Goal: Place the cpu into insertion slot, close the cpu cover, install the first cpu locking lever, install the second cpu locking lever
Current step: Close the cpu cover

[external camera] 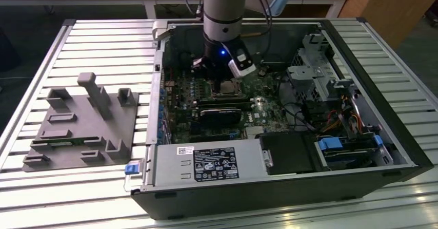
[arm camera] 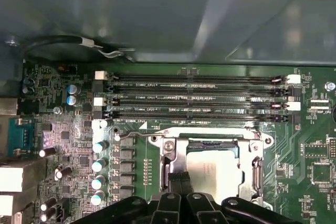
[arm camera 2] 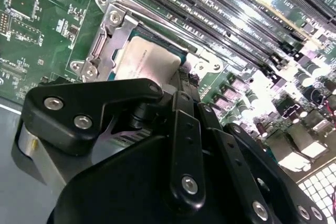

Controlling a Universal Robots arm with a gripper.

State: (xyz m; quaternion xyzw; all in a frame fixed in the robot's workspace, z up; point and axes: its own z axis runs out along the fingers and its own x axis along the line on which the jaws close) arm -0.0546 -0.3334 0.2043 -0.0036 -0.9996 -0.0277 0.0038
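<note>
Gripper (arm camera: 179, 181), jaws closed & empty, tips nr cpu (arm camera: 212, 169) in insertion slot (arm camera: 167, 153)

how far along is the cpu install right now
Done: the cpu sits in the slot, and the cover looks lowered around it. In hand: the hand is down at the cpu's edge. Left: the levers; I cannot tell whether either is locked.

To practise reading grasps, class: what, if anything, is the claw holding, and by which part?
Nothing. The claw sits at the edge of the cpu, which lies in the insertion slot.
</note>
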